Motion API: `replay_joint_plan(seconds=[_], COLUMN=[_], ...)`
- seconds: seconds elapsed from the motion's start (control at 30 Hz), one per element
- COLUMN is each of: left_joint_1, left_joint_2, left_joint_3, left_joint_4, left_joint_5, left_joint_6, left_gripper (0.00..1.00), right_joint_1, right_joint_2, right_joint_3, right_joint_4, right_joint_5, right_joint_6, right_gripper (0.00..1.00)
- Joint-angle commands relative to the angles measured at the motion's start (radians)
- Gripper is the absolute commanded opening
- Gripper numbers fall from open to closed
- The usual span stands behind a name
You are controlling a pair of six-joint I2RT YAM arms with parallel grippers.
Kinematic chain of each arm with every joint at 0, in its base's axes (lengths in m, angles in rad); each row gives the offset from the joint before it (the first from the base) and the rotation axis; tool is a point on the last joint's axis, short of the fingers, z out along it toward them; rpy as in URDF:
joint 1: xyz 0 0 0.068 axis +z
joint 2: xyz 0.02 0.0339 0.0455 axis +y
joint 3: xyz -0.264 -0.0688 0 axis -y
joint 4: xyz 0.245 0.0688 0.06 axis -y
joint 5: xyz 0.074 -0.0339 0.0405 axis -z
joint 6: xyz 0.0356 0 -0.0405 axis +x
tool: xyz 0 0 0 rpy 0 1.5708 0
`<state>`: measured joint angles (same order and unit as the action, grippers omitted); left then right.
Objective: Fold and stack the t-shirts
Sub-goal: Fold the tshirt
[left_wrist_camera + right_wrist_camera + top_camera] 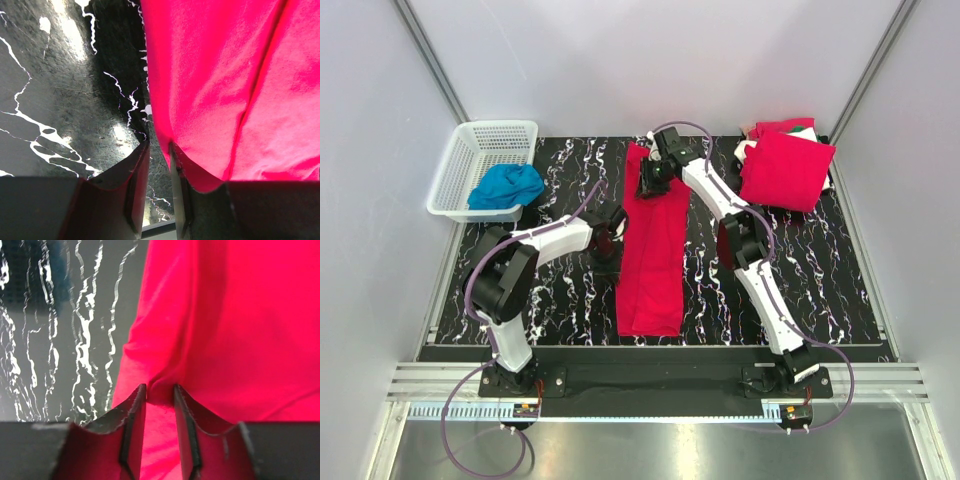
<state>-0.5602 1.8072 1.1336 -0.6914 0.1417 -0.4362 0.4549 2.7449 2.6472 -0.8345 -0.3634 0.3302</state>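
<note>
Centrally, long red t-shirt (655, 260), open marble table (710, 295) along both edges

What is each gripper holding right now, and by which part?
Right gripper pinches the long shirt near its far left edge. Left gripper sits at its left edge midway; whether it grips cannot be told.

Bare table (820, 290) at near right, free passage; strip between basket (460, 170) and long t-shirt (655, 260) partly blocked by left arm (550, 240); right arm (715, 190) slants across lane between long t-shirt and t-shirt pile (785, 170); side walls (370, 200) close beside basket and pile.
</note>
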Motion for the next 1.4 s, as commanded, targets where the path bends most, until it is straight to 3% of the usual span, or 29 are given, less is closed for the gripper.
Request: replay_joint_plan(seconds=[0.0, 0.3, 0.47, 0.77, 0.87, 1.1, 1.37], left_joint_1=[0.003, 0.003, 0.013, 0.088, 0.1, 0.102, 0.103], left_joint_2=[-0.014, -0.017, -0.052, -0.204, -0.262, -0.338, -0.456], left_joint_3=[-0.031, -0.034, -0.032, -0.054, -0.086, -0.159, -0.241], left_joint_4=[0.012, 0.016, 0.013, -0.04, -0.04, -0.013, -0.048], left_joint_5=[-0.002, 0.001, -0.013, 0.038, 0.053, 0.176, 0.205], left_joint_6=[0.016, 0.016, 0.01, 0.042, 0.028, 0.008, -0.032], left_gripper=[0.28, 0.28, 0.28, 0.33, 0.36, 0.38, 0.41], right_joint_1=[0.027, 0.034, 0.033, 0.059, 0.108, 0.182, 0.211], right_joint_2=[-0.03, -0.071, -0.203, -0.598, -0.755, -1.042, -1.26], right_joint_3=[0.028, -0.03, -0.073, -0.433, -0.637, -1.057, -1.247], right_joint_4=[0.025, 0.017, -0.003, -0.086, -0.083, -0.083, -0.143], right_joint_5=[-0.031, -0.022, 0.015, 0.102, 0.196, 0.199, 0.218], right_joint_6=[0.003, 0.0, 0.0, 0.061, 0.113, 0.302, 0.362], right_gripper=[0.37, 0.39, 0.41, 0.45, 0.46, 0.47, 0.48])
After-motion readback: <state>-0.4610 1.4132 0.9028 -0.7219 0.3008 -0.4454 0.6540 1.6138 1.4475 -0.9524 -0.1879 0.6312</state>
